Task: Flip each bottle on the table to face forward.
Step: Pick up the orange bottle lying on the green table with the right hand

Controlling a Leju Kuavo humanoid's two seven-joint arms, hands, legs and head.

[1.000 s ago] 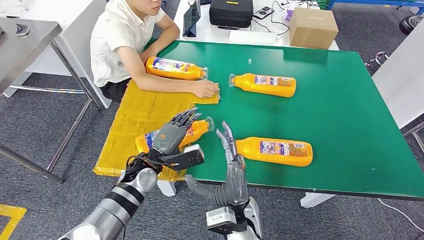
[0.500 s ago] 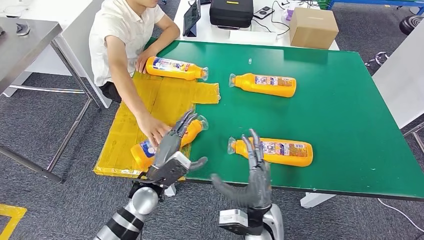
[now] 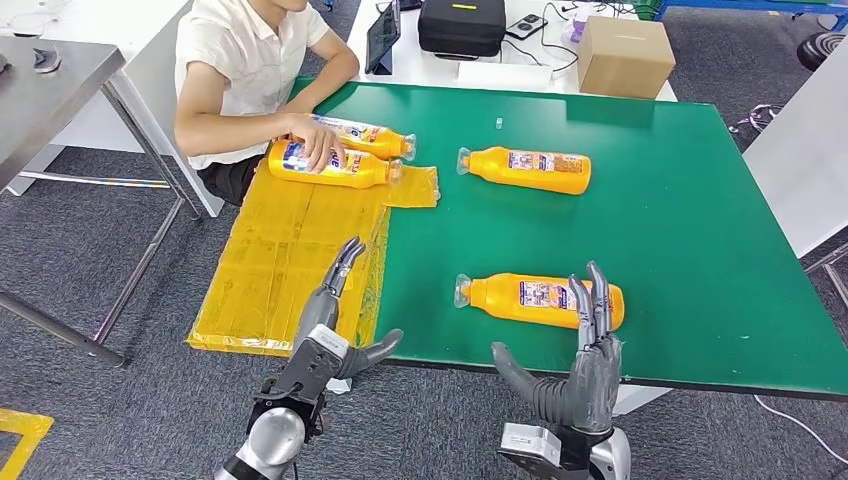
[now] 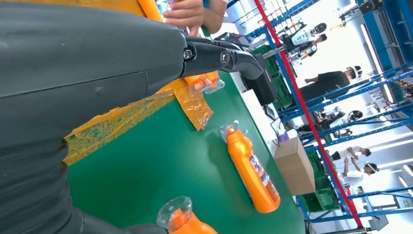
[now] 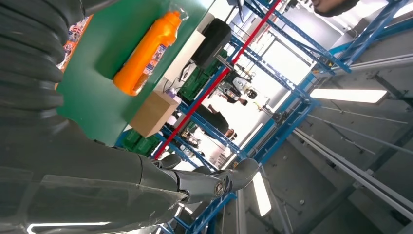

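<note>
Both hands empty, fingers spread, at the near edge of the green table (image 3: pixel 700 230).

Left hand (image 3: pixel 330 325) was raised over the near end of the yellow cardboard sheet (image 3: pixel 290 250), holding nothing, thumb out to the side. Right hand (image 3: pixel 585 365) stood upright with fingers apart, in front of the near table edge, its fingertips overlapping the butt end of the near bottle (image 3: pixel 540 298). That orange bottle lay on its side, label up, cap toward the cardboard. A second bottle (image 3: pixel 527 168) lay the same way at the far middle of the table. Two more bottles (image 3: pixel 340 150) lay side by side at the far end of the cardboard; a seated person's hand (image 3: pixel 318 148) rested on the nearer of the pair. A brown box (image 3: pixel 625 55) sat on the white table beyond.
</note>
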